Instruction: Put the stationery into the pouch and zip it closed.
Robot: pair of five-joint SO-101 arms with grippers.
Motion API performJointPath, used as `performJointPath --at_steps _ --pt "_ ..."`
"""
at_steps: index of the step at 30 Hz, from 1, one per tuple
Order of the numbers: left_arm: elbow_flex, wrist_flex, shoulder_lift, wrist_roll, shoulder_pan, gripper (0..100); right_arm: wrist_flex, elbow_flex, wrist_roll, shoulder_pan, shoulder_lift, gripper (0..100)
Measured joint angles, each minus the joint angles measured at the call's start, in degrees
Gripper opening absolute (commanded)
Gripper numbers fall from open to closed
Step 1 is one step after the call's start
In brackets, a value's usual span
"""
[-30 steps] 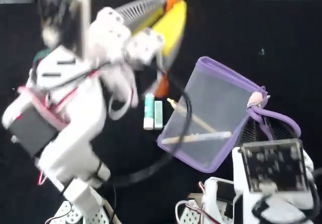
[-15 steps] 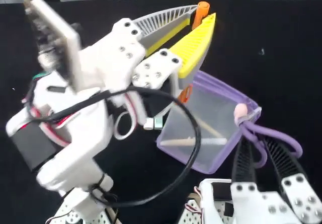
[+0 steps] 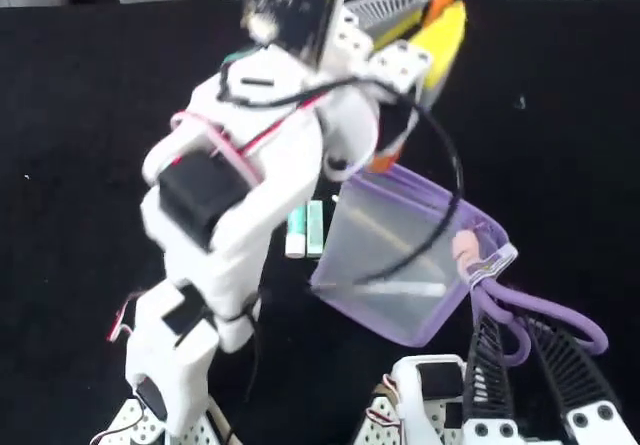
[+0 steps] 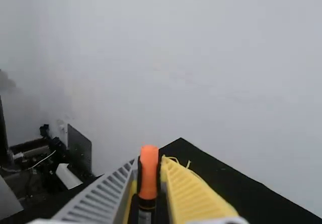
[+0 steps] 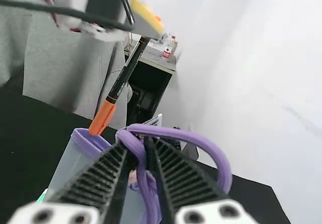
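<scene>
In the high view, the marker [image 3: 384, 155] is pinched by the left gripper [image 3: 438, 7], which is raised above the black table [image 3: 100, 115]. The marker's lower orange end is hung just over the far rim of the pouch [image 3: 390, 255], apparently so that it can be let down into the opening. The pouch's purple strap [image 3: 545, 317] is clamped by the right gripper [image 3: 505, 325] on the near side. This is judged to be done to steady the pouch and keep its mouth turned toward the marker. A pale stick [image 3: 400, 290] is seen through the pouch's clear wall. Two green-and-white sticks [image 3: 305, 230] are left on the table just beside the pouch, not yet packed.

In the left wrist view, the marker's upper orange end is seen held between a grey ribbed jaw and a yellow one, both pressed against it.

In the right wrist view, the black jaws are seen closed on the strap. The marker is hung tilted beyond them, with its orange cap just above the pouch's rim. Whether the cap and the rim touch cannot be told.
</scene>
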Motion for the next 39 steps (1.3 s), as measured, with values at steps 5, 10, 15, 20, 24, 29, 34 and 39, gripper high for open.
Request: performJointPath --at_steps 5,10,15,20,24,29,34,39 --pt "0.1 -0.2 3.7 4.6 -3.9 3 0.0 0.0 0.0 0.1 0.0 1.2" --pt "0.1 1.3 3.9 5.6 -4.7 3 0.0 0.0 0.0 0.1 0.0 1.2" --pt "0.1 8.0 3.9 3.1 -3.1 3 0.0 0.6 0.0 0.1 0.0 1.2" --pt "0.0 13.0 3.9 1.1 -2.5 8 0.0 0.6 0.0 0.1 0.0 1.2" --pt "0.0 14.3 3.9 1.1 -2.5 23 0.0 0.6 0.0 0.1 0.0 1.2" --pt "0.0 14.7 3.9 1.1 0.6 24 0.0 1.0 0.0 0.1 0.0 1.3" --pt "0.1 13.9 1.8 1.1 2.1 24 0.0 1.0 0.0 0.1 0.0 1.3" --pt "0.1 12.6 -5.5 1.1 1.2 24 0.0 1.0 0.0 0.1 0.0 1.3"
